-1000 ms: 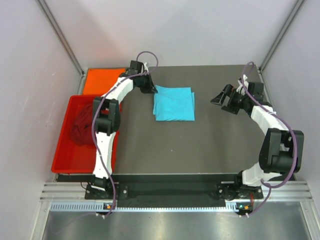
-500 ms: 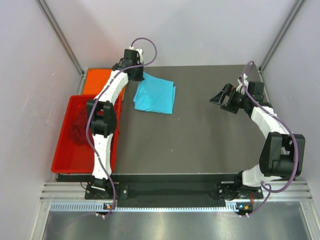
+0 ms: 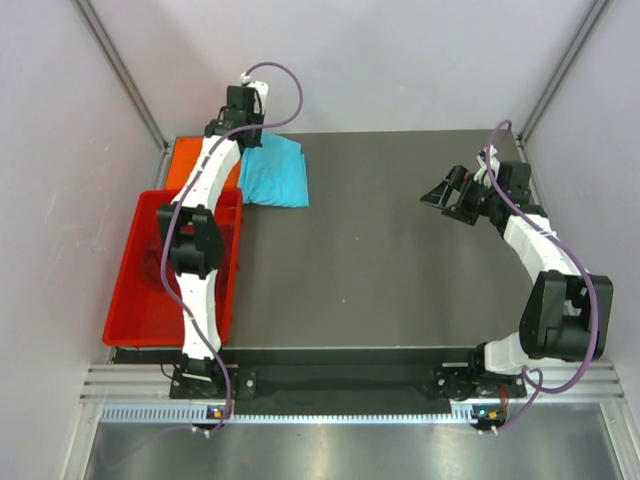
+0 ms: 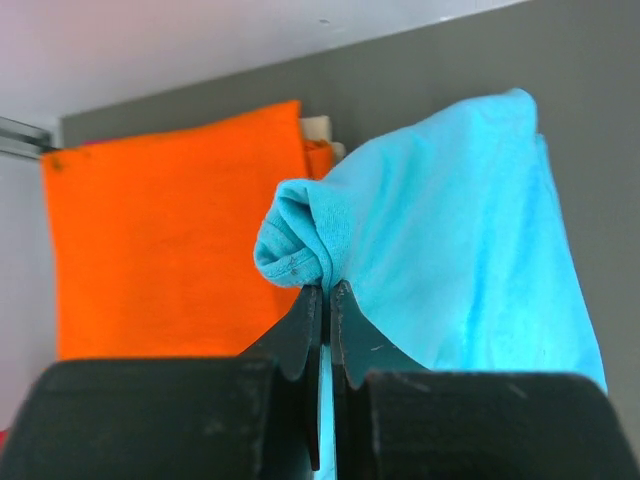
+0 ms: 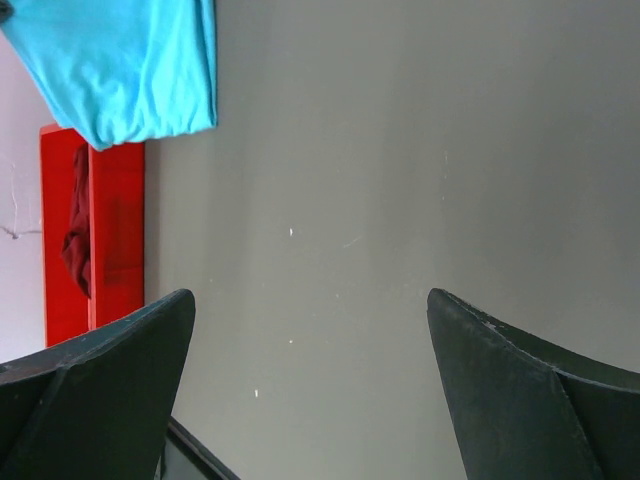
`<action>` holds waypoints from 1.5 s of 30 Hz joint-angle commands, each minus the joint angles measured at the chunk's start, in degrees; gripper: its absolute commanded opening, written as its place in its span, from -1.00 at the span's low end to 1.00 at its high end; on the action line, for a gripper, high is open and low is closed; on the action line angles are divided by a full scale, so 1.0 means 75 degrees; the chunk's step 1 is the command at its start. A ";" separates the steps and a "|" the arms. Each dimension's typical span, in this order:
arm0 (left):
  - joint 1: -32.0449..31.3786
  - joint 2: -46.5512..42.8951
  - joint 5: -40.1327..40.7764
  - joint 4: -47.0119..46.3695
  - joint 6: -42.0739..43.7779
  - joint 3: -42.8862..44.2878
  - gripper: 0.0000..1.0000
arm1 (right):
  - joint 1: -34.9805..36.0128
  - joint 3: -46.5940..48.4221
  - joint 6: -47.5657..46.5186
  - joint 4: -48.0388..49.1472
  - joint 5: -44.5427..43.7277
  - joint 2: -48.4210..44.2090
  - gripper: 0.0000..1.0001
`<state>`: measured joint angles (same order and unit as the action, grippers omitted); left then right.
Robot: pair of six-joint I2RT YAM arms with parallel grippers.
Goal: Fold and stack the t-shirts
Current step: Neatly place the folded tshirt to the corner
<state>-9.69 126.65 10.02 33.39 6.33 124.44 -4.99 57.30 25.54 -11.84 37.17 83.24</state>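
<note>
- Up in the far-left corner of the table (image 3: 380,270) is the folded turquoise-blue t-shirt (image 3: 277,176). The left gripper (image 4: 327,292) has its jaws pinched tight on a bunched bit of the shirt's edge.
- Just beside it, further left, the orange t-shirt (image 4: 170,250) lies flat behind the red tray (image 3: 135,300). In the wrist view the pinched corner hangs right at the orange's edge. My guess is the step in hand is getting blue onto orange as a stack.
- The dark maroon t-shirt (image 5: 78,225) is a crumpled heap in the tray, not folded yet. I'd say there's a fair chunk of the job left.
- The right gripper (image 3: 445,195) is well apart over on the right side, jaws spread wide with nothing in them.
- What worries me:
- It's one small pinch on one corner. If the rest of the cloth trails over the table, friction could pull the folded layers apart and the fold opens up.
- The shirt sits skewed, so it may land crooked on the orange, or half on and half off if it's let go early.
- Sliding blue across could also ruck up the orange underneath.
- The grip is on a rolled lump of fabric, which may stay bunched after release.
</note>
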 commanded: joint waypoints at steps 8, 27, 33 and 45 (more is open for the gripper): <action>0.0647 -0.1078 0.0095 -0.0912 0.1008 0.0446 -1.00 | 0.0045 0.0399 -0.0136 -0.0027 0.0083 -0.0224 0.99; 0.2919 -0.0353 -0.2941 -0.2317 0.0120 0.0552 -1.00 | 0.0045 0.0446 -0.0065 0.0113 0.0037 -0.0224 1.00; 0.3144 0.0104 -0.3387 -0.2740 -0.0152 0.0681 -1.00 | 0.0045 0.0423 -0.0042 0.0183 -0.0069 -0.0119 0.99; 0.3179 0.0995 -0.2721 -0.3373 -0.0597 0.0798 -0.51 | 0.0056 0.0411 -0.0054 0.0184 -0.0198 0.0069 0.99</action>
<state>13.82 133.38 -13.28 14.59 4.23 127.15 -4.97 58.19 25.54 -11.99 36.40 83.53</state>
